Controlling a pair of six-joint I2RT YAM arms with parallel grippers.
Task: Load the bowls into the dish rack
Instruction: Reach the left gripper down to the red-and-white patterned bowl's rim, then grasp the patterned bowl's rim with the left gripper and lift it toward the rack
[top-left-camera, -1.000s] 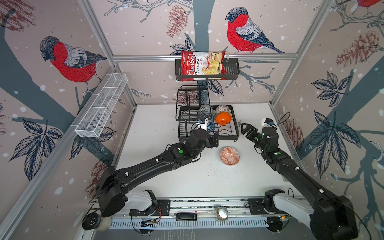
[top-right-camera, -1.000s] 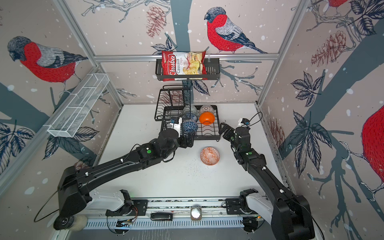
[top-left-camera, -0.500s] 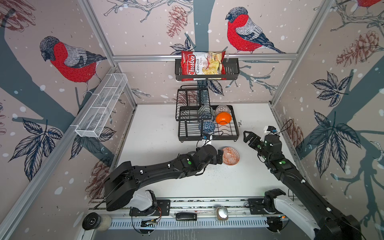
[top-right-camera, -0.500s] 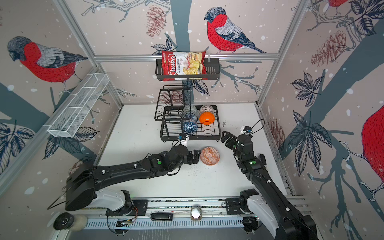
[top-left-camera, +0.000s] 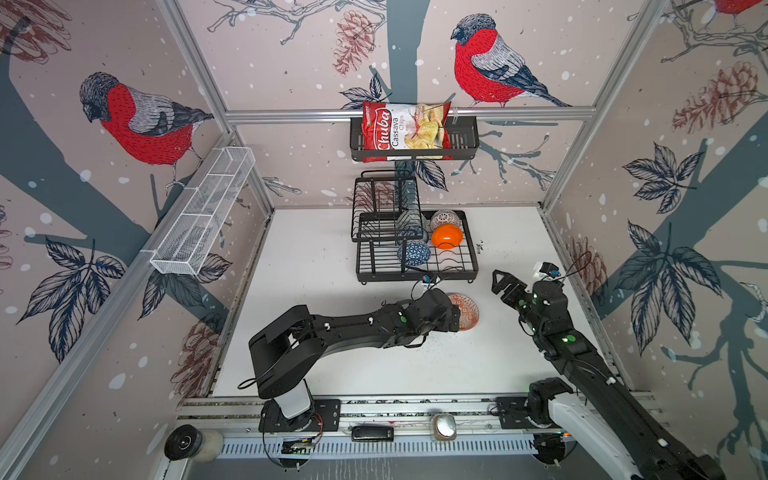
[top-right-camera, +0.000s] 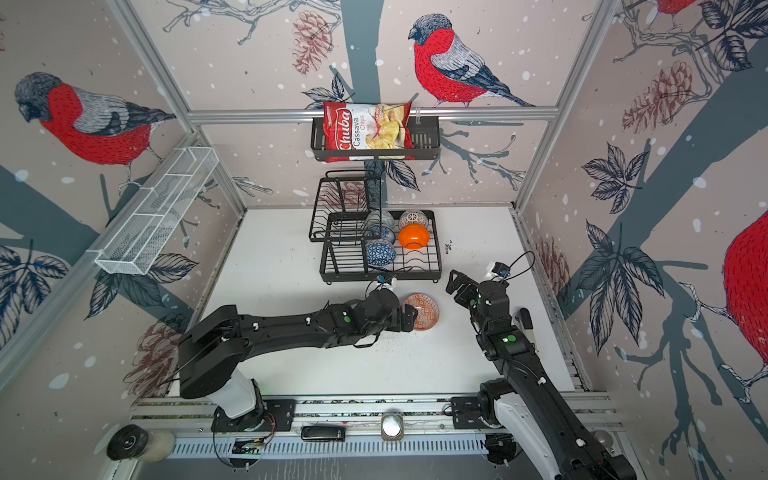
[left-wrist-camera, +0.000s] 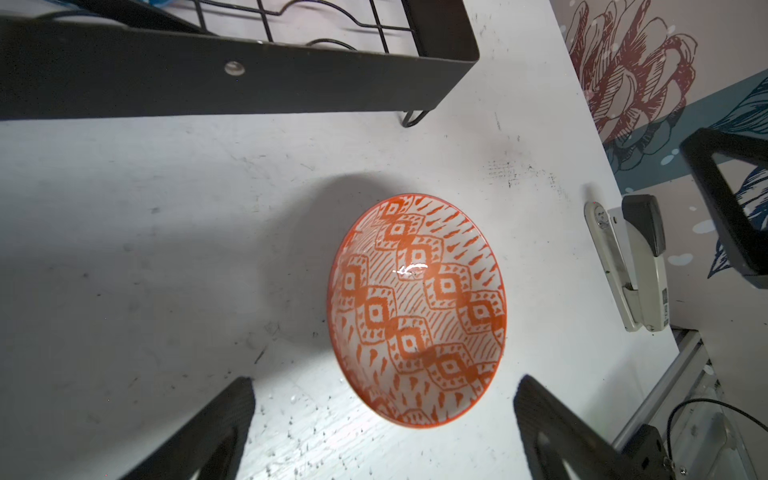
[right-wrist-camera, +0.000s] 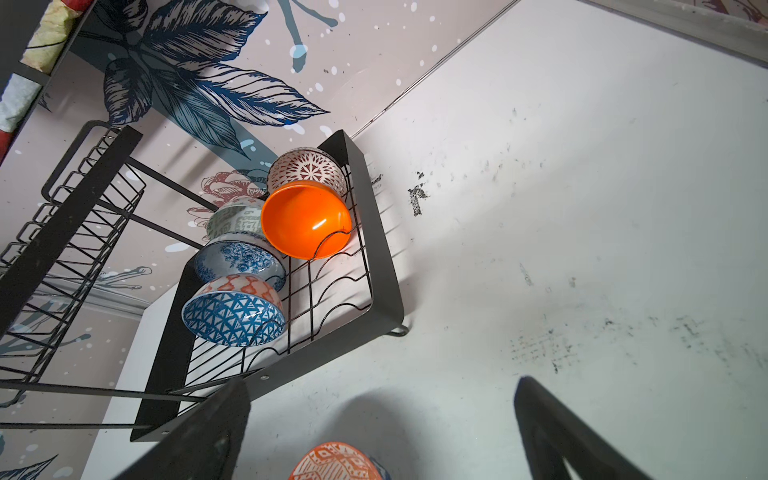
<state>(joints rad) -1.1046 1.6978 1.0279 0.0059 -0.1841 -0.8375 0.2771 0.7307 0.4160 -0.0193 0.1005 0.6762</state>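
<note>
Left gripper (left-wrist-camera: 384, 382) and right gripper (right-wrist-camera: 382, 382) noted released; five bowls (right-wrist-camera: 241, 257) counted in dish rack (right-wrist-camera: 372, 232), one orange-red diamond-patterned bowl (left-wrist-camera: 417, 307) upright on table (left-wrist-camera: 166, 249).

white scuffed table (top-left-camera: 316, 270): black dish rack (top-left-camera: 415, 273) at back, orange patterned bowl (top-left-camera: 468, 309) near its front.

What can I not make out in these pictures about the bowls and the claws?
Left claw: clear in the left wrist view; in both top views its arm covers most.
Orange-red bowl: partly under that arm there; cut by the bottom edge in the right wrist view.
Grey-green bowl: both top views, the dish rack's upper shelf hides most.
</note>
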